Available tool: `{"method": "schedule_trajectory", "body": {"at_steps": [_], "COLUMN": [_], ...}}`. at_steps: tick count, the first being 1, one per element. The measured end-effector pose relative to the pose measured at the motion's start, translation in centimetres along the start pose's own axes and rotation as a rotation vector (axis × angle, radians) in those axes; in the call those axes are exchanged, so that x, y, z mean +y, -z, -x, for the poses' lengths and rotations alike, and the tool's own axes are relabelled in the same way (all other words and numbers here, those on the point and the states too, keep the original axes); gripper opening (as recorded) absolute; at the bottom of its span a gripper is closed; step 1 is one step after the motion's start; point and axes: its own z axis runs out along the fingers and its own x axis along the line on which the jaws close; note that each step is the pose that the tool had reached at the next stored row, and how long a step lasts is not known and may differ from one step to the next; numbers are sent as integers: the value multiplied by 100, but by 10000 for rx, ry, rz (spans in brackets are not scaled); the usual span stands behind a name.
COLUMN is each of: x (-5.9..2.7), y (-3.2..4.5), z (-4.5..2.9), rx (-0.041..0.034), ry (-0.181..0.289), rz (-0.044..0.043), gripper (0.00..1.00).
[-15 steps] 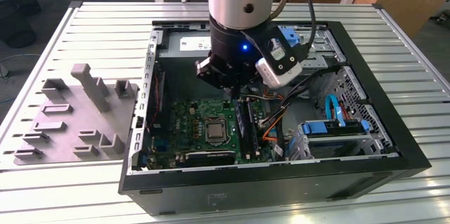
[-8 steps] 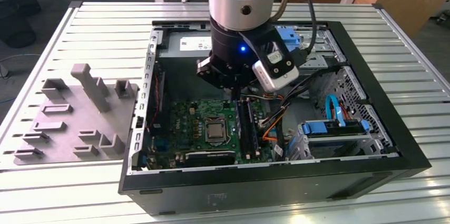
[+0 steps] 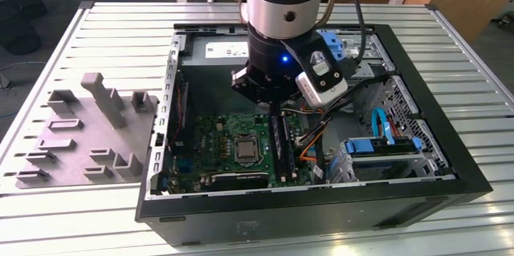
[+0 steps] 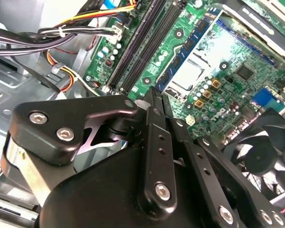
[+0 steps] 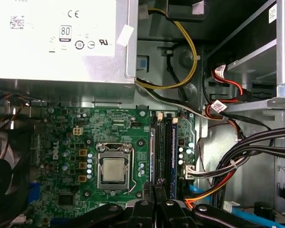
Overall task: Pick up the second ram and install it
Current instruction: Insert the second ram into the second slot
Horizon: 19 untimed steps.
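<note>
Fingers (image 4: 155,111) are seen pressed together, poised just above the black memory slots (image 4: 142,45) of the green motherboard (image 5: 57,137).

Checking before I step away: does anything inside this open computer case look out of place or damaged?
Nothing looks damaged or askew. One oddity: the processor sits bare on the motherboard, with no cooler over it. The hand is down by the memory slots.
</note>
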Motion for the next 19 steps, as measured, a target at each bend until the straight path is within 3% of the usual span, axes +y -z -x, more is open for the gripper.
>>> {"method": "schedule_trajectory", "body": {"at_steps": [7,11,19], "x": [0,-2,-8], "y": [-11,-30,-155], "z": [16,69,80], "rx": [5,8,13], "ry": [55,63,125], "rz": [3,-2,-36], "gripper": [13,13,13]}}
